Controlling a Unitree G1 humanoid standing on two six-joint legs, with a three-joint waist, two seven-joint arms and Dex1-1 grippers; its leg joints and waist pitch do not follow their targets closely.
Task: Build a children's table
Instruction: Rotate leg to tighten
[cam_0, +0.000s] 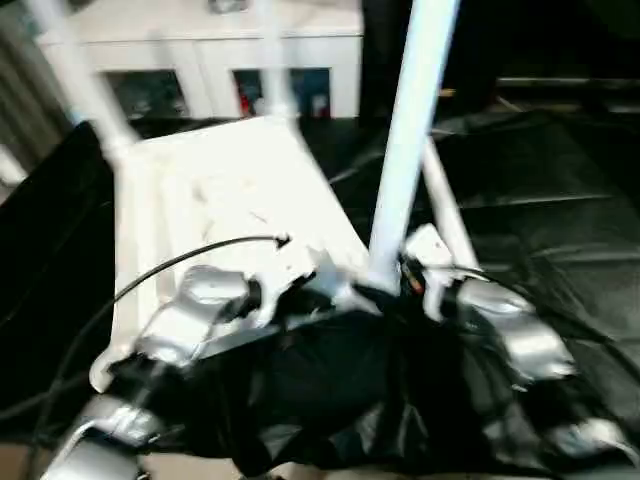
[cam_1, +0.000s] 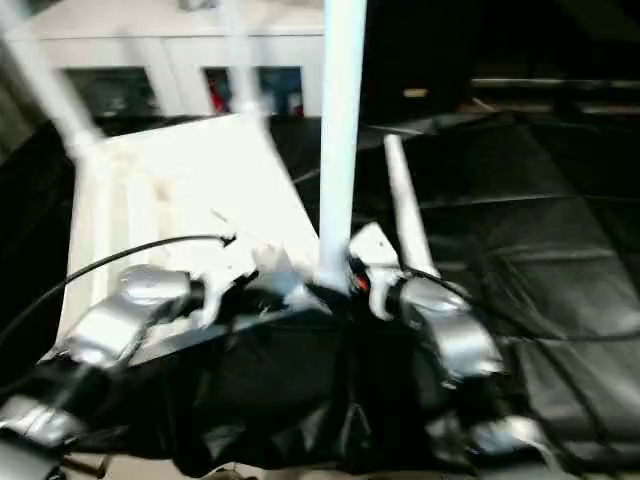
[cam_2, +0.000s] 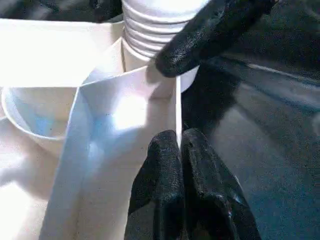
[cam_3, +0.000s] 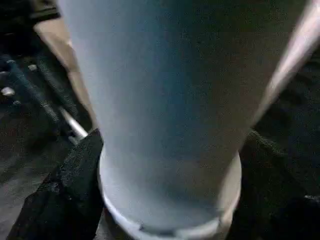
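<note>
Black sheeting (cam_0: 560, 200) covers the surface in front of white glass-fronted cabinets (cam_0: 200, 60). On it lies the white plastic rectangular tabletop (cam_0: 230, 200), ribbed underside up. The left claw (cam_2: 180, 145) is clenched on the tabletop's thin edge wall. The right claw (cam_3: 170, 185) grasps a long white tapered tube leg (cam_0: 405, 150), upright at the near corner socket (cam_2: 150, 35). Another leg (cam_0: 445, 210) lies beside it.

Smooth, glossy white plastic on tabletop (cam_0: 230, 200) and upright leg (cam_0: 405, 150); ridged rings at leg base. Rough, grainy matt black fingers (cam_2: 180, 185). Crinkled, shiny black sheet (cam_0: 560, 200) at right. Brushed silver metal forearms (cam_0: 190, 310).
</note>
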